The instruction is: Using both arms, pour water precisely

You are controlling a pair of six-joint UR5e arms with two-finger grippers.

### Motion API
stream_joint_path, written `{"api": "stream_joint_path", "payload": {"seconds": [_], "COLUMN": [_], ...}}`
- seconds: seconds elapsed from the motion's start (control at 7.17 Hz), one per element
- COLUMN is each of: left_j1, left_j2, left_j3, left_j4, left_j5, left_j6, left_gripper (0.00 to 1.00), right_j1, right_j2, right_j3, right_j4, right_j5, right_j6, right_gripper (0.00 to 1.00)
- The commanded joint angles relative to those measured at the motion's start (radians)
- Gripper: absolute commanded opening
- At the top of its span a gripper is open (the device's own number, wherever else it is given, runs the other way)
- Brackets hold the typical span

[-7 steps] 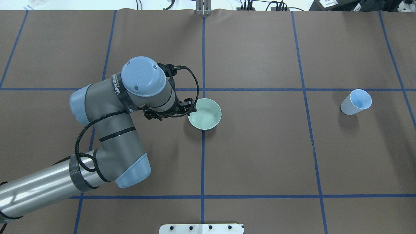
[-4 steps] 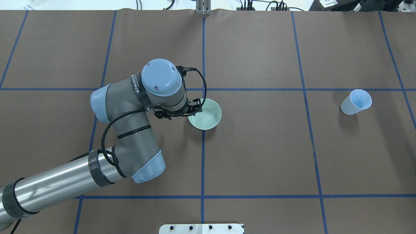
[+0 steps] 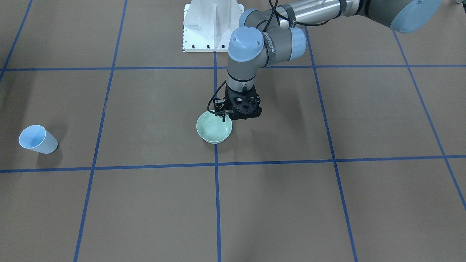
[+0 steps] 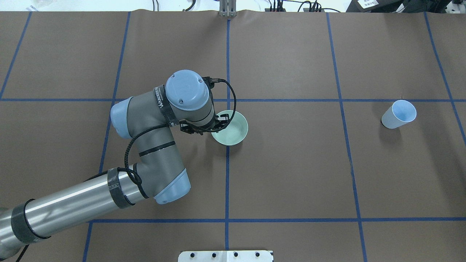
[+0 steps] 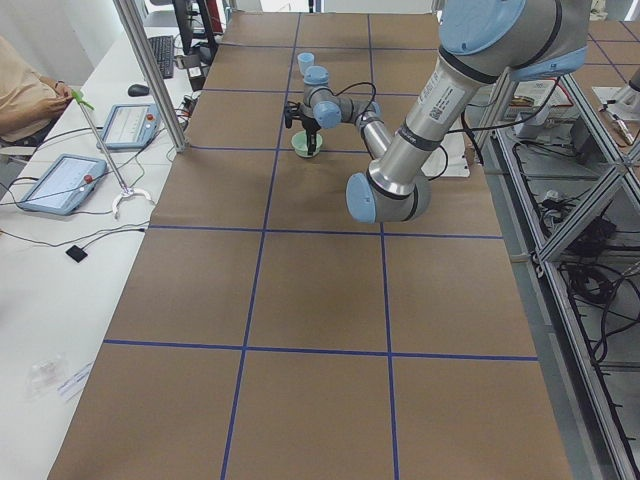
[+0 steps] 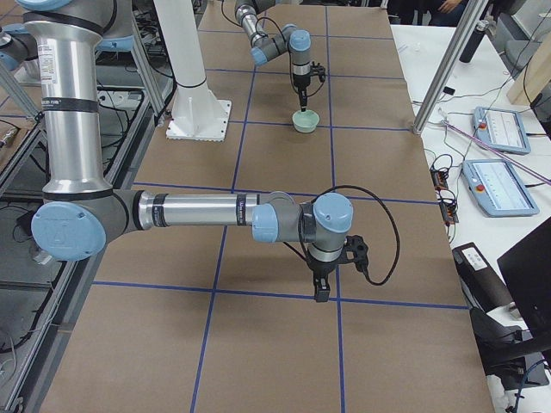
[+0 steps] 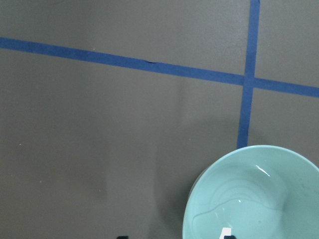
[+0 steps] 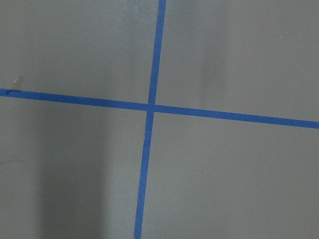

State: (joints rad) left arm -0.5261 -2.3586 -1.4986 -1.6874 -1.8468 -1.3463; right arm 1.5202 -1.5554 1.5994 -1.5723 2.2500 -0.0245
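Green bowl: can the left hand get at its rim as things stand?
Probably yes: the left hand is open right at the green bowl, seemingly straddling its rim, with nothing between them.

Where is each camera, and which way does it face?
Front-facing: across the table, facing the pedestal; left arm, bowl.
Overhead: behind the pedestal, looking down; left arm, bowl, cup.
Exterior left: table end; left arm near.
Exterior right: opposite end; right arm near.
Left wrist: down on bowl; fingers barely show.
Right wrist: down on tape cross; no body.
Shared: five show the bowl.
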Motion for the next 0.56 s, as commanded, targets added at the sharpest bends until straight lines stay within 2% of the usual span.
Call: {"api": "stream_joint_path", "payload": {"seconds": [0.0, 0.28, 0.42], "left_j1": [0.004, 0.008, 0.012], "left_j2": [-0.002, -0.004, -0.004], "left_j3": [0.017, 0.029, 0.041], "left_j4": [-0.014, -0.026, -0.044], "left_j5": [0.0, 0.0, -0.002], "left_j6": [0.004, 0.004, 0.004], "left_gripper": [0.39, 0.38, 0.27], "right_j1": [0.0, 0.0, 0.0], "right_j2": [0.0, 0.0, 0.0], "right_j3": [-0.001, -0.003, -0.004], "right_j4": [0.0, 0.0, 0.0], "right_j5": [-0.001, -0.001, -0.001], "right_j6": [0.0, 0.0, 0.0], "right_gripper": [1.0, 1.0, 1.0]}}
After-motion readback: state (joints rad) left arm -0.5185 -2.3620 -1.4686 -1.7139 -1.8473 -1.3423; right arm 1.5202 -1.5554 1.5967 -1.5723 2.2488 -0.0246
